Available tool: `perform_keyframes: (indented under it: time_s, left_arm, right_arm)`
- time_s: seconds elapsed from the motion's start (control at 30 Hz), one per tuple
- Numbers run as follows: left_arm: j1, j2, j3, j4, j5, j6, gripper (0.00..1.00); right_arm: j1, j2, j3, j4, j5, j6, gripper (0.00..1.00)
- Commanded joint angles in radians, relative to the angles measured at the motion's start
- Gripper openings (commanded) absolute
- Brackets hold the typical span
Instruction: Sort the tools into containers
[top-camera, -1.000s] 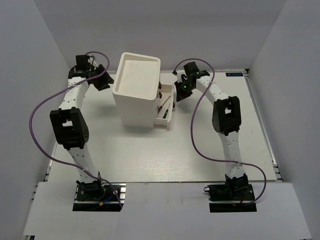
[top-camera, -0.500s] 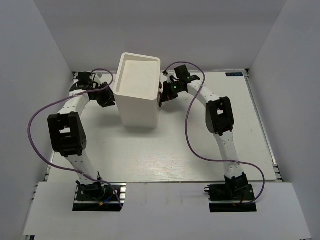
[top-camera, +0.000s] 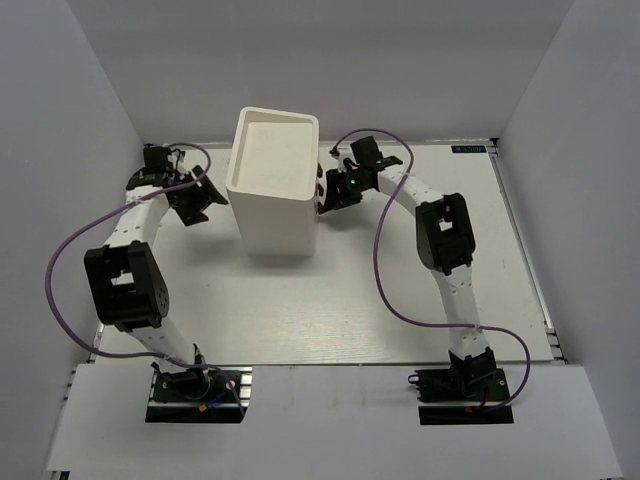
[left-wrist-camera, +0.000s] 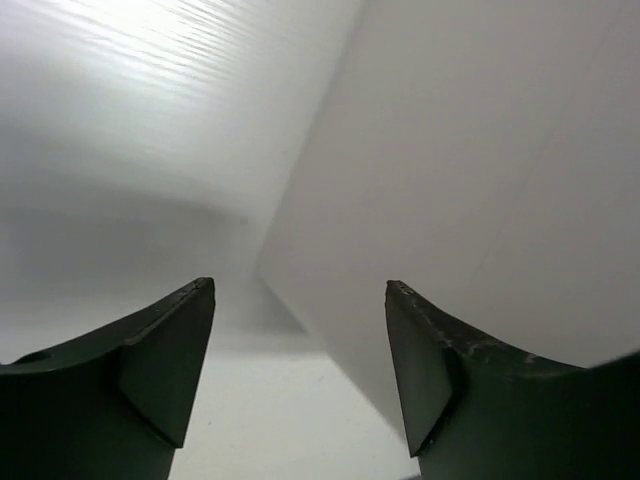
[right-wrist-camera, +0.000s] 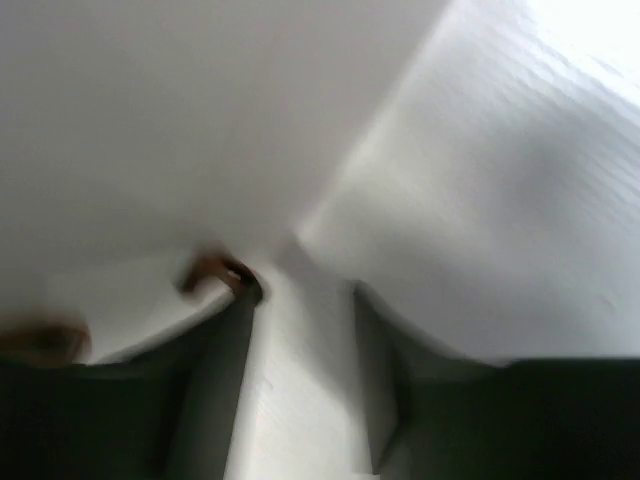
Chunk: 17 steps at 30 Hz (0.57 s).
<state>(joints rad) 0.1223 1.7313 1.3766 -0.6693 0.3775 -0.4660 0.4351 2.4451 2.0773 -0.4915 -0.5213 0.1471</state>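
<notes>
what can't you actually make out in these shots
- The tools: in no view; only the outside of the cabinet shows.
- Drawer fronts: top view, side-on, just the dark knobs, partly behind the right gripper.
- Whether that gripper touches a knob: right wrist view, blurred.
- Left wrist view: the left gripper, blank cabinet wall and table top fill it.

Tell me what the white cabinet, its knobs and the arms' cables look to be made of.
Cabinet: probably moulded plastic, matte white. Its faces are smooth and even, the edges rounded, with no grain.
Knobs: dark and brownish in the right wrist view. They could be wood or plastic, but are too blurred to tell.
Cables: flexible purple sheathing, likely rubber or PVC, since they hang in loose loops.
</notes>
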Motion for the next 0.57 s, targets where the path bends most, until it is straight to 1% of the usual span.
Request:
perform_keyframes:
  time_s: [0.0, 0.03, 0.07, 0.1, 0.13, 0.17, 0.2, 0.23, 0.27, 0.3, 0.33, 0.37, 0.4, 0.43, 0.47, 0.53]
  left_arm:
    - [0.085, -0.170, 0.002, -0.065, -0.198, -0.077, 0.80]
    - [0.097, -0.196, -0.010, -0.075, -0.244, -0.077, 0.81]
    - [0.106, -0.243, -0.010, -0.075, -0.255, -0.077, 0.83]
    - [0.106, -0.262, -0.010, -0.087, -0.255, -0.068, 0.83]
    - [0.106, -0.282, -0.010, -0.087, -0.255, -0.033, 0.83]
    - [0.106, -0.304, -0.019, -0.070, -0.233, -0.008, 0.85]
    - [0.088, -0.356, -0.037, -0.041, -0.201, 0.021, 0.89]
    - [0.077, -0.384, -0.092, 0.032, -0.061, 0.083, 0.94]
    - [0.077, -0.409, -0.118, 0.059, 0.010, 0.102, 0.98]
    - [0.068, -0.436, -0.143, 0.083, 0.071, 0.124, 1.00]
    - [0.068, -0.494, -0.177, 0.099, 0.145, 0.147, 1.00]
    - [0.053, -0.524, -0.189, 0.099, 0.162, 0.177, 1.00]
    - [0.039, -0.553, -0.218, 0.112, 0.187, 0.178, 1.00]
    - [0.028, -0.611, -0.228, 0.112, 0.187, 0.194, 1.00]
    - [0.028, -0.636, -0.228, 0.103, 0.170, 0.216, 1.00]
    - [0.016, -0.674, -0.252, 0.094, 0.144, 0.225, 1.00]
  right_arm:
    - [-0.002, -0.224, -0.159, -0.041, 0.210, -0.185, 0.56]
    - [-0.018, -0.327, -0.233, -0.035, 0.277, -0.232, 0.67]
    - [-0.024, -0.363, -0.267, -0.029, 0.291, -0.279, 0.78]
    - [-0.035, -0.401, -0.345, -0.007, 0.305, -0.285, 0.90]
    - [-0.042, -0.520, -0.388, 0.008, 0.382, -0.297, 0.90]
    - [-0.042, -0.555, -0.499, 0.027, 0.414, -0.297, 0.90]
    - [-0.044, -0.590, -0.526, 0.053, 0.452, -0.291, 0.90]
    - [-0.042, -0.648, -0.554, 0.054, 0.516, -0.290, 0.90]
    - [-0.042, -0.696, -0.603, 0.045, 0.580, -0.287, 0.90]
    - [-0.039, -0.737, -0.614, 0.018, 0.624, -0.288, 0.90]
    - [-0.038, -0.756, -0.621, -0.007, 0.641, -0.290, 0.90]
    - [-0.038, -0.791, -0.649, -0.028, 0.676, -0.264, 0.90]
    - [-0.038, -0.832, -0.667, -0.028, 0.690, -0.255, 0.90]
    - [-0.041, -0.856, -0.701, -0.027, 0.696, -0.241, 0.90]
    - [-0.042, -0.936, -0.739, -0.015, 0.707, -0.212, 0.90]
    - [-0.039, -0.992, -0.802, 0.032, 0.707, -0.196, 0.90]
